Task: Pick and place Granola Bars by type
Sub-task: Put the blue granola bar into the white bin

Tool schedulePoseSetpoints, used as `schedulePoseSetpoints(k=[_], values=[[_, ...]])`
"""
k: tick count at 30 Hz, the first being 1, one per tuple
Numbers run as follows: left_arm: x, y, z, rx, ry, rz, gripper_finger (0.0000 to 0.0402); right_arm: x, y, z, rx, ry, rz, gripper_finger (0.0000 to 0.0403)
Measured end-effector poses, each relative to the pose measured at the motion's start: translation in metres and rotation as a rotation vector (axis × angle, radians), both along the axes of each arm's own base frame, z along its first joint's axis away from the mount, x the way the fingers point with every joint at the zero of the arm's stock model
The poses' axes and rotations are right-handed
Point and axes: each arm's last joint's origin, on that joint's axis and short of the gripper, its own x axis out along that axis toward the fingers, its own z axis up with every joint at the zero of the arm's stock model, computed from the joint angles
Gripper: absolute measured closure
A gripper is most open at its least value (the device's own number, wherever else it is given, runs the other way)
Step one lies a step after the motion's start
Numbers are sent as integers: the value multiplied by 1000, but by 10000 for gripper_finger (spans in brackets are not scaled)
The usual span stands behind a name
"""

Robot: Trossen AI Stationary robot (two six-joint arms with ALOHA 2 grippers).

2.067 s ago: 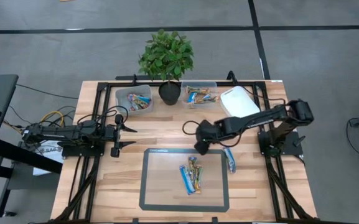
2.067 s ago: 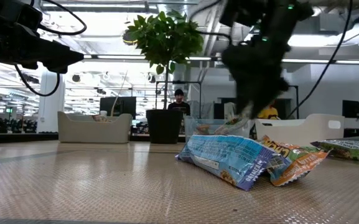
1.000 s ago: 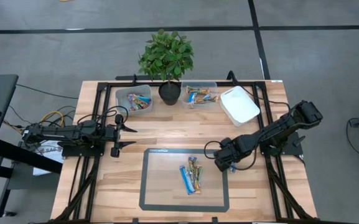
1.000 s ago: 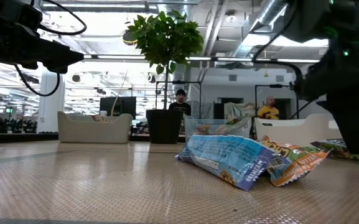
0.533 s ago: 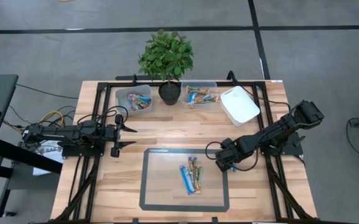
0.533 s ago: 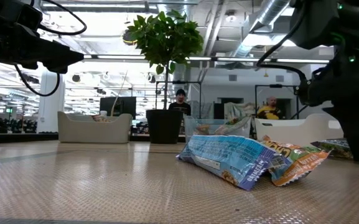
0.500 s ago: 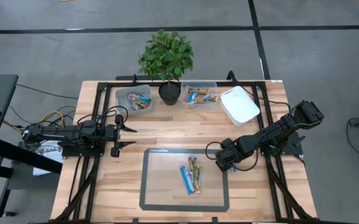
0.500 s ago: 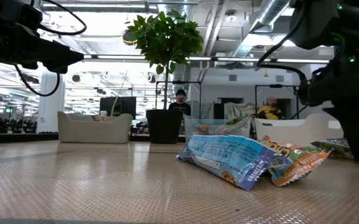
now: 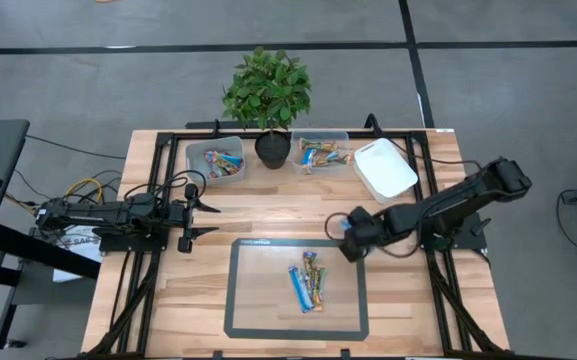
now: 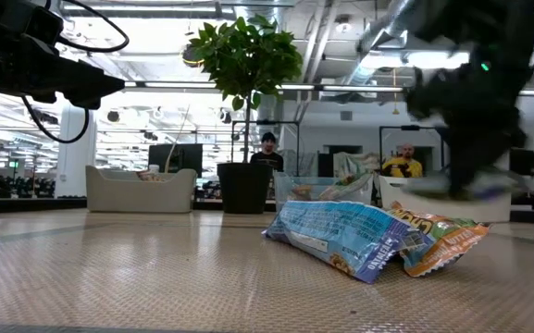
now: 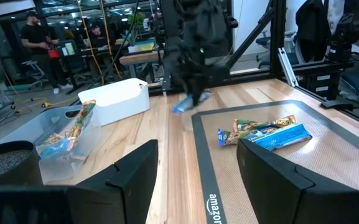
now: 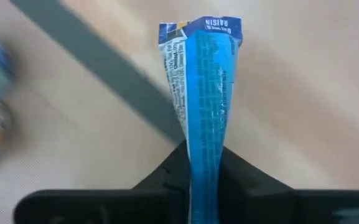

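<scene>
My right gripper (image 9: 349,243) hovers over the far right corner of the dark-rimmed mat (image 9: 243,322), shut on a blue-and-white granola bar (image 12: 203,81). The left wrist view shows that bar (image 11: 185,106) sticking out below the gripper. A few more granola bars (image 9: 308,281), blue and green-tan, lie flat in a small heap on the mat. Two clear tubs (image 9: 215,160) (image 9: 320,152) at the far edge hold further bars. My left gripper (image 9: 194,220) waits open above the table's left side. My right gripper pinches the blue bar (image 12: 204,163) near its middle between its two fingers, and the wrapper is squeezed narrow there. The fingers come from above, slanting toward the table's left. One end of the bar reaches on past the fingertips, clear of the table.
A potted plant (image 9: 268,95) stands between the two tubs at the far edge. A white tub (image 9: 384,168) sits at the far right. Black frame rails (image 9: 438,290) run along the table's sides. People show in the room beyond the table.
My right gripper has shut on the blue bar that lay at the mat's right edge. It has then risen and gone toward the table's far edge, lifting the bar clear of the table.
</scene>
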Motion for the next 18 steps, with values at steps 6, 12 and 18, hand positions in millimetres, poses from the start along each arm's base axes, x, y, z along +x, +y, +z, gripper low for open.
schedulePoseSetpoints(k=[6, 12, 18], values=[[0, 0, 0, 0, 0, 0, 189, -1, -35, 37, -320, -75, 1, 389], [0, 0, 0, 0, 0, 0, 189, -19, -75, 64, -571, -7, -134, 386], [0, 0, 0, 0, 0, 0, 189, -36, -101, 66, -573, 126, -238, 368]])
